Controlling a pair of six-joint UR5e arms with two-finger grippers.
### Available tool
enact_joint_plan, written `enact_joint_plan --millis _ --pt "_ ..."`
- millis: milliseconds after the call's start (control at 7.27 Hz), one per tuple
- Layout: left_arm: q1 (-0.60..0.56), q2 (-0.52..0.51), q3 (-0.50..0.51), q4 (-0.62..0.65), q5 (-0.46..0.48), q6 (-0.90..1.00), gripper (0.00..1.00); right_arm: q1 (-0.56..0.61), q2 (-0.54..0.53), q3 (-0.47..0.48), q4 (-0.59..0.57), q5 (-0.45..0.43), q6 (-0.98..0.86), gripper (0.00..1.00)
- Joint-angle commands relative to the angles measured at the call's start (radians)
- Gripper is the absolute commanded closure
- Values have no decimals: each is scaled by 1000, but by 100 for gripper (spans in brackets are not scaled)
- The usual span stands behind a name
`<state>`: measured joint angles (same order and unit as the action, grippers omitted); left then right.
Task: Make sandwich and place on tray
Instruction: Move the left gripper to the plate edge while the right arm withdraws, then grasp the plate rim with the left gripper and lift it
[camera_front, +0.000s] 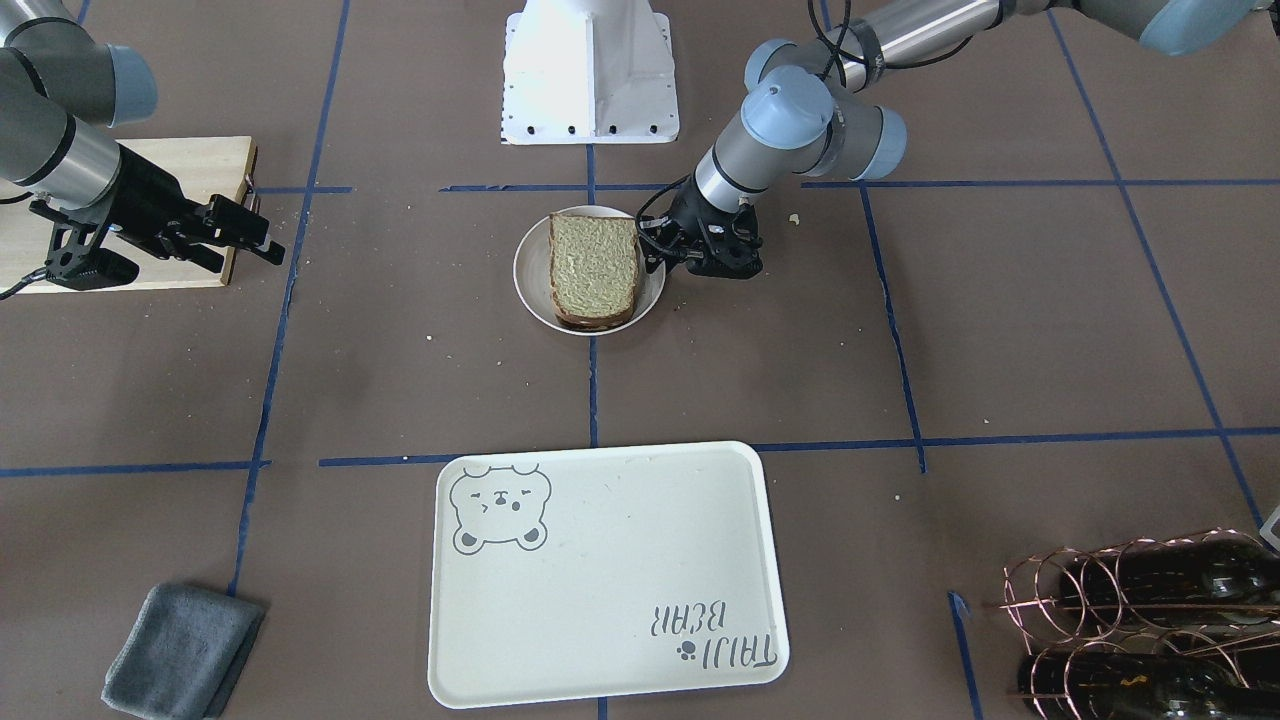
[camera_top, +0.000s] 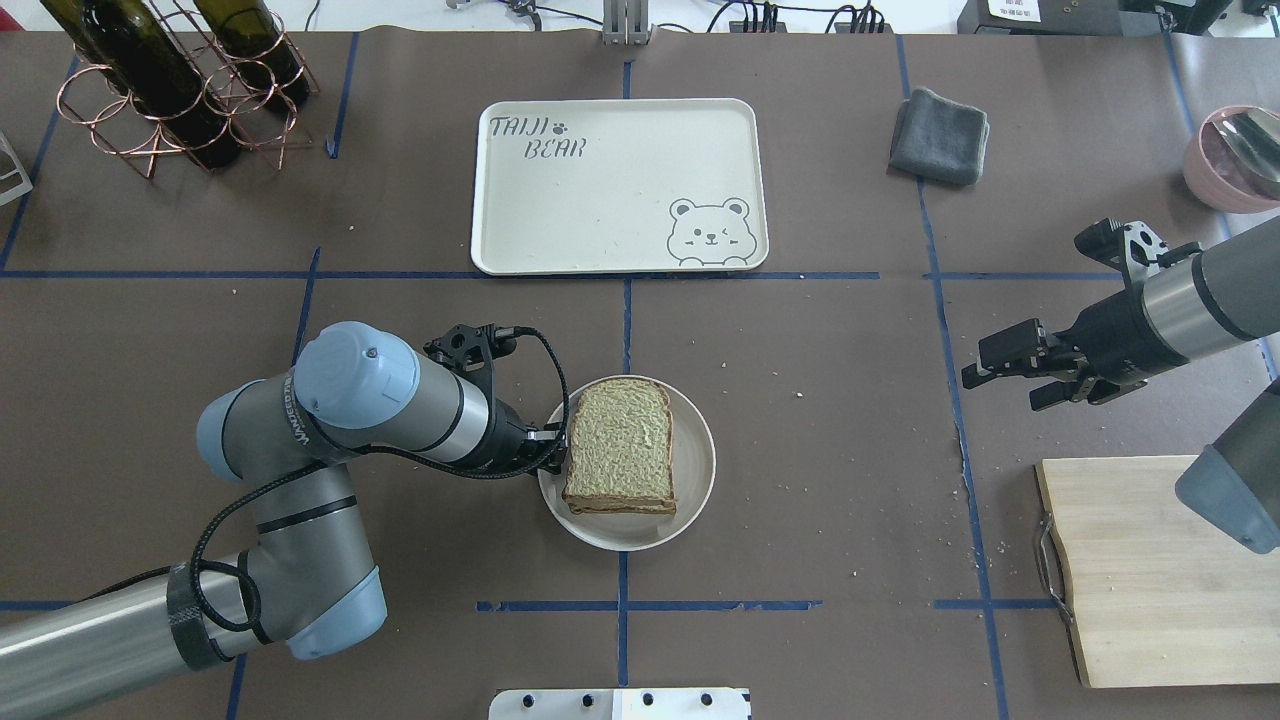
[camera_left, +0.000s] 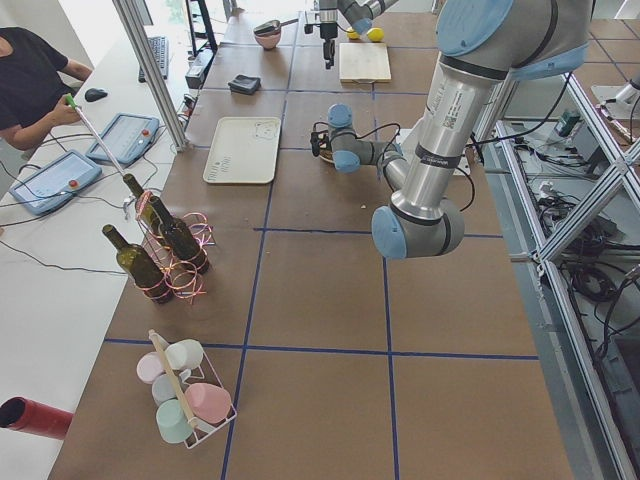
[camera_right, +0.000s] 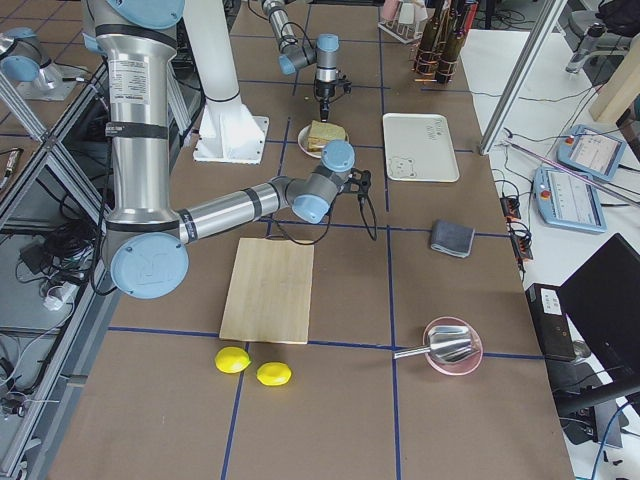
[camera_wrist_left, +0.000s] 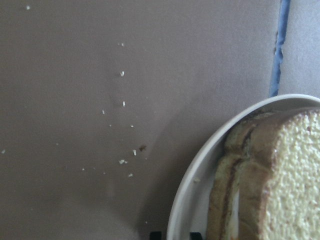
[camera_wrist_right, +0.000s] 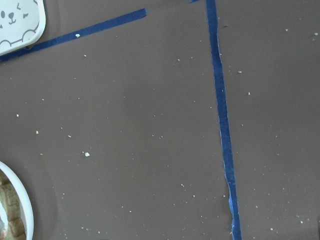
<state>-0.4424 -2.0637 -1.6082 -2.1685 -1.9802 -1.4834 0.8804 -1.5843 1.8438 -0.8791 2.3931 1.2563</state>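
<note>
Front-facing: the sandwich (camera_front: 593, 268) lay on the small white plate (camera_front: 527, 285) at the middle of the desk (camera_front: 1000, 330), its egg hidden between the 2 slices. The left tool (camera_front: 705, 262) met the plate's rim with its tips obscured. The right tool (camera_front: 248, 255) hovered with its fingers apart by the cutting board (camera_front: 200, 165).

Overhead: open desk lay between the plate and the tray (camera_top: 620, 200).

Left wrist: 2 cut-off fingertips (camera_wrist_left: 155, 234) flanked the rim, and I cannot tell whether they gripped it.

Left gripper (camera_top: 553, 445) low, right gripper (camera_top: 1002, 390) aloft.
</note>
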Motion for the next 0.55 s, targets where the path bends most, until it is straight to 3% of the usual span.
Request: enact_joint_plan --millis 0,138,275,412 --pt "11 0 7 -1 1 0 72 0 -5 2 3 1 0 0" --pt "13 -1 7 1 1 0 81 0 -5 2 3 0 0 0" --pt "13 -1 4 -2 1 -3 100 0 -8 3 3 1 0 0" --pt "14 -1 2 -7 1 -44 100 0 -9 3 5 1 0 0"
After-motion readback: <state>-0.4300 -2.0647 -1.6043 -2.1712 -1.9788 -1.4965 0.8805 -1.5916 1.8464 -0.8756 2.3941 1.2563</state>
